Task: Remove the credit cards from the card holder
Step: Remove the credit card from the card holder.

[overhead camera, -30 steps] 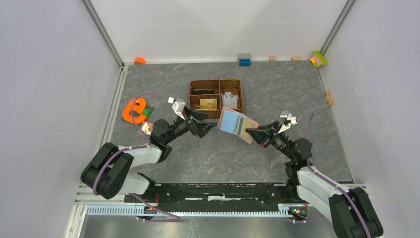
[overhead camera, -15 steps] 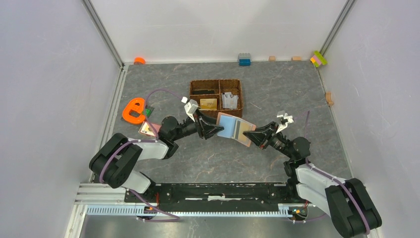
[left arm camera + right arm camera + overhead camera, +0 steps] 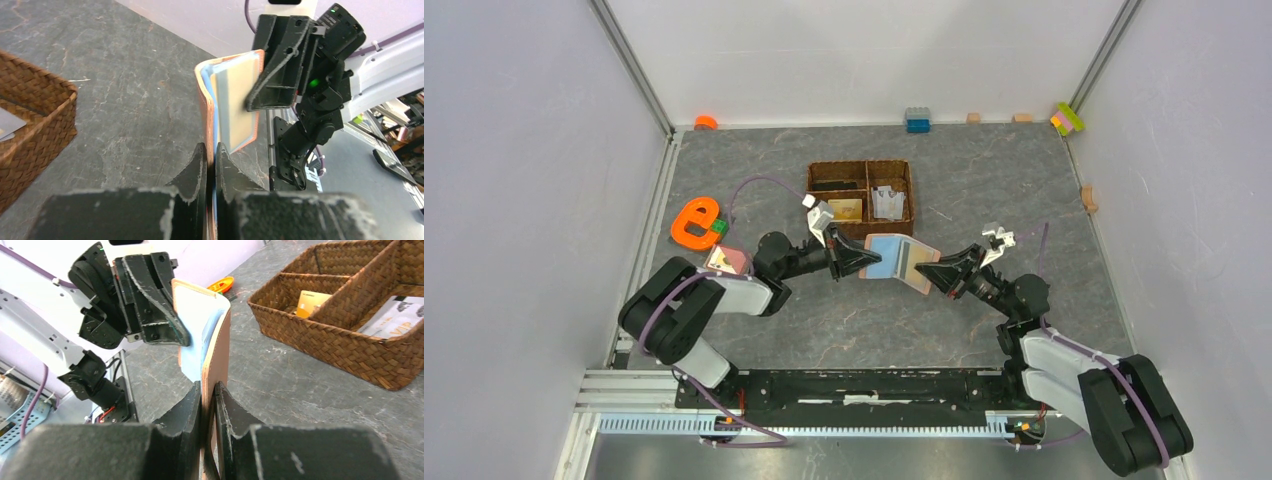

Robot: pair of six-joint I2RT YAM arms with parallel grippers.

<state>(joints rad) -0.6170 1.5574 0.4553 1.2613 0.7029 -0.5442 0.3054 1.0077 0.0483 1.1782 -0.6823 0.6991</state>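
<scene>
Both arms stretched inward, meeting over desk (image 3: pixel 844 320).
Holder (image 3: pixel 894 258) held aloft: left end effector (image 3: pixel 861 262) and right end effector (image 3: pixel 933 277) clamped on opposite edges.

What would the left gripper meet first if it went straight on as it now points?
The card holder, whose edge the left gripper pinches; beyond that, probably the right gripper facing it.

Only legible text: "VIP" on the pale card (image 3: pixel 395 322) in the basket's (image 3: pixel 325 342) right compartment. Other print is too small to read.
</scene>
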